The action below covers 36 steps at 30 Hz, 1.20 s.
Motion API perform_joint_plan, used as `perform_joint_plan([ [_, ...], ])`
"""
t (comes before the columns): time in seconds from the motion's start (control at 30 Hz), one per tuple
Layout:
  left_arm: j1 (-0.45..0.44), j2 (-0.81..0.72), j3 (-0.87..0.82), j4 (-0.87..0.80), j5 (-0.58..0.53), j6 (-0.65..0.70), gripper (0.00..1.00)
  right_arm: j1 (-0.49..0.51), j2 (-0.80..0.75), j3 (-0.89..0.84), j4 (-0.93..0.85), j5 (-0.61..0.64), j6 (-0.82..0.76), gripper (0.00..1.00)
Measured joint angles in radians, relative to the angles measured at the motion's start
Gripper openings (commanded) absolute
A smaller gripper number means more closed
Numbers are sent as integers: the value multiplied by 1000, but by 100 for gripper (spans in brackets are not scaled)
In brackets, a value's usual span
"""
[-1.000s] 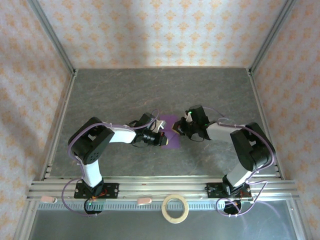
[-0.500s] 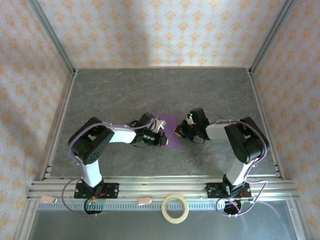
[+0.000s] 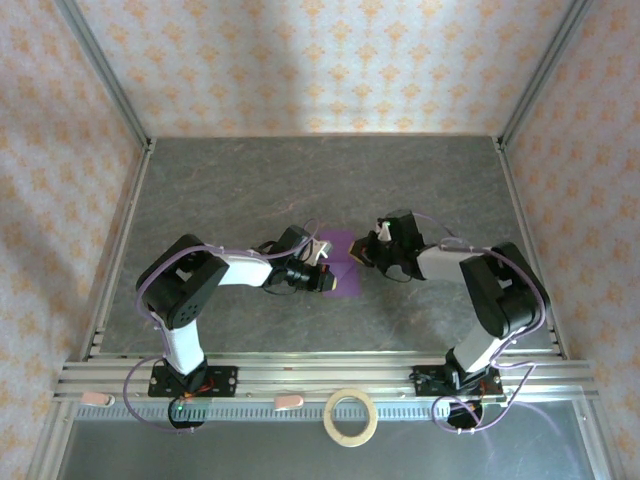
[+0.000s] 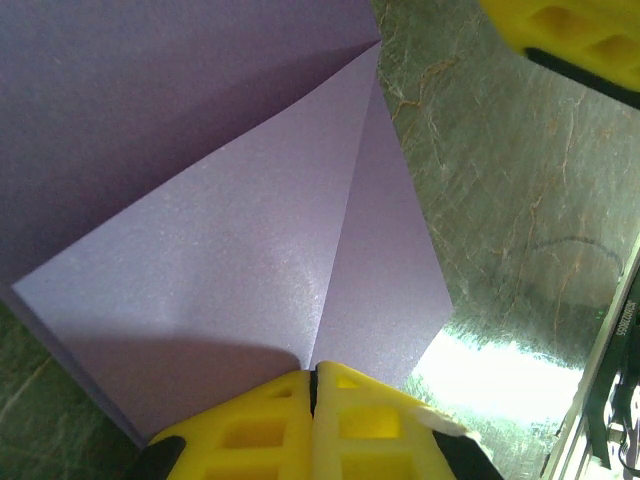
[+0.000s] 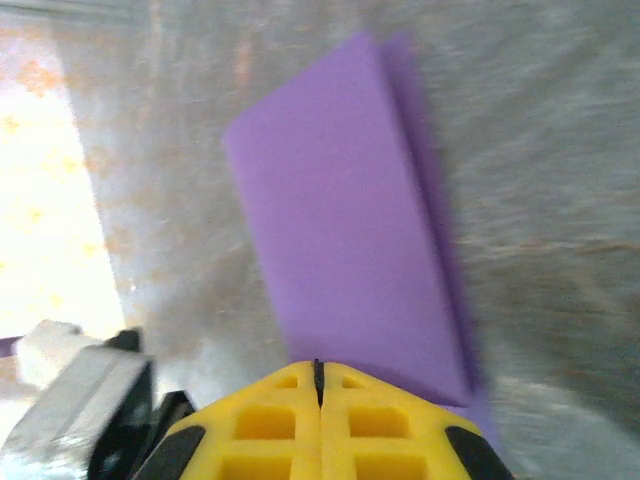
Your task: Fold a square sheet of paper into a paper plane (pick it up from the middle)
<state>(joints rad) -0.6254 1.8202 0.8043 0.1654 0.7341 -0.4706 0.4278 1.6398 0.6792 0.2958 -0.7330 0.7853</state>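
Observation:
The purple sheet of paper [image 3: 343, 250] lies partly folded on the table's middle, between both grippers. In the left wrist view a triangular flap [image 4: 250, 250] lies over it, with a crease running to my left gripper [image 4: 313, 375]. That gripper [image 3: 326, 279] is shut, its yellow tips down against the paper's near left part. My right gripper [image 3: 364, 253] is shut at the paper's right edge. In the blurred right wrist view its tips [image 5: 318, 368] meet the near end of a long folded layer [image 5: 350, 220]. I cannot tell whether either pair of tips pinches paper.
A tan tape ring [image 3: 351, 417] lies on the front rail between the arm bases. The grey stone-patterned table [image 3: 300, 180] is bounded by metal frame posts and patterned walls. The right gripper's yellow finger [image 4: 570, 35] shows close by in the left wrist view.
The right wrist has shifted and turned slightly at the paper's right edge, swinging a little left and then back. The left arm and the paper stay where they were.

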Motion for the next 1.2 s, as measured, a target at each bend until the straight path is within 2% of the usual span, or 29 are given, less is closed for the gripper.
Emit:
perform_joint_plan([
  [0.2,5,8,4,0,15,0,0,74,6,-25,49,23,32,0],
  [0.5,7,11,5,0,21,0,0,38,47,-52,48,72,2,0],
  [0.83,11,14,6,0,30,0,0,48,-156,-56,32,270,-171,0],
  [1.07,11,15,6,0,34,0,0,182,-167,-90,12,406,-180,0],
  [1.2,11,15,6,0,34,0,0,208,-175,-138,18,452,-177,0],
])
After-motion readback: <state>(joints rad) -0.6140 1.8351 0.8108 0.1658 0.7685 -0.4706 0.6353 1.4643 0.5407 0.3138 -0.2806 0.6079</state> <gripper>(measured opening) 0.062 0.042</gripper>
